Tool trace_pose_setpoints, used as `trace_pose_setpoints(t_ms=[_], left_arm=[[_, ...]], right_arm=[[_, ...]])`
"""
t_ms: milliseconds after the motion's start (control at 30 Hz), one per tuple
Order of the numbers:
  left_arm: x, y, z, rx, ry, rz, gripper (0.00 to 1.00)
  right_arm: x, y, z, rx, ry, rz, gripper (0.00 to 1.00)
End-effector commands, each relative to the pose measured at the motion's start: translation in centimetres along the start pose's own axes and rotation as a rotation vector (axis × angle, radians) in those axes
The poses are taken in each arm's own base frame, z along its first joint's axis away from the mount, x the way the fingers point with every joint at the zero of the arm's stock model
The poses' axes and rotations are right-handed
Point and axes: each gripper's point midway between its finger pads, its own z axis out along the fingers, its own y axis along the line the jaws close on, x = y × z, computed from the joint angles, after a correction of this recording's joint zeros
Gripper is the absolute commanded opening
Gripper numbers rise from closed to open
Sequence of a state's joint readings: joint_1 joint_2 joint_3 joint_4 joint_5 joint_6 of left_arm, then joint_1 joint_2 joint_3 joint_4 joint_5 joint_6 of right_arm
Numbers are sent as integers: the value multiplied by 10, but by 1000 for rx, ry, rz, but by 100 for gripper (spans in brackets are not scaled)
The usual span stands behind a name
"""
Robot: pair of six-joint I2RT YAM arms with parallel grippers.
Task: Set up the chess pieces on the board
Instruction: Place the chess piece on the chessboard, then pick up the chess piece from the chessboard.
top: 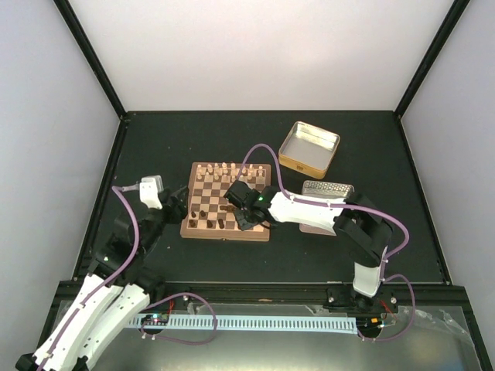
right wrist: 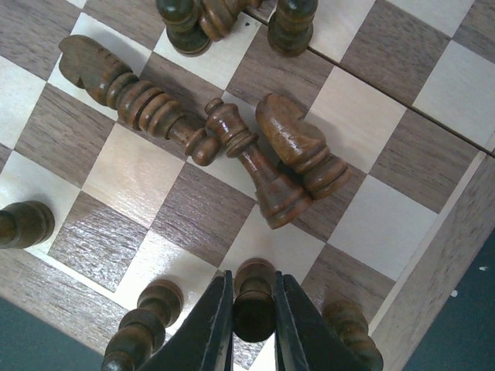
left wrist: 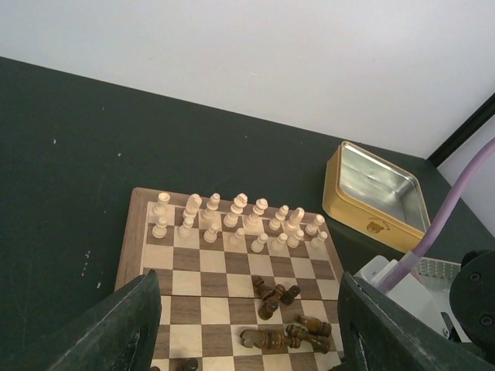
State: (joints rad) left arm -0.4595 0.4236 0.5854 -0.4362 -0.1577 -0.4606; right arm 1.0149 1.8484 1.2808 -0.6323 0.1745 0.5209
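Board (right wrist: 124, 178): light/dark brown checks w/ visible grain, plain brown border. Chess pieces (right wrist: 267, 182) ahead of right gripper (right wrist: 252, 287): glossy dark brown, same as pawn (right wrist: 254, 309) between its black fingers (right wrist: 215, 328). Chessmen (left wrist: 232, 220) beyond left gripper (left wrist: 247, 286): pale cream. Tin (left wrist: 352, 202) to its right: gold outside, silvery inside, poss. small dark logo.

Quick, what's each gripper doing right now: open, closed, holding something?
Left gripper: open, holding nothing.
Right gripper: closed on a dark chess piece.
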Motion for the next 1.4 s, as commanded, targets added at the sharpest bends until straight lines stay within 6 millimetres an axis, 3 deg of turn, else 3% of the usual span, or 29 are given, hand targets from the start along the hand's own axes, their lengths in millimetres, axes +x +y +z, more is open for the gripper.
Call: trace_pose_setpoints(t_ms=[0, 200, 667, 867, 1067, 1367], left_arm=[[-8, 0, 2, -11, -27, -10, 64], [-7, -1, 5, -10, -17, -6, 64], [-9, -2, 7, -11, -14, -10, 65], [-8, -2, 7, -15, -10, -12, 65], [-5, 0, 8, -19, -3, -10, 65], [-3, 1, 8, -23, 1, -6, 65]], right_arm=[[-7, -6, 4, 50, -24, -10, 13], [-8, -5, 7, 51, -28, -13, 19], [-52, -3, -41, -3, -183, 50, 33], [-41, -1, -31, -15, -117, 28, 33], [-20, -4, -13, 8, -35, 22, 26], [-6, -7, 6, 34, 32, 18, 25]])
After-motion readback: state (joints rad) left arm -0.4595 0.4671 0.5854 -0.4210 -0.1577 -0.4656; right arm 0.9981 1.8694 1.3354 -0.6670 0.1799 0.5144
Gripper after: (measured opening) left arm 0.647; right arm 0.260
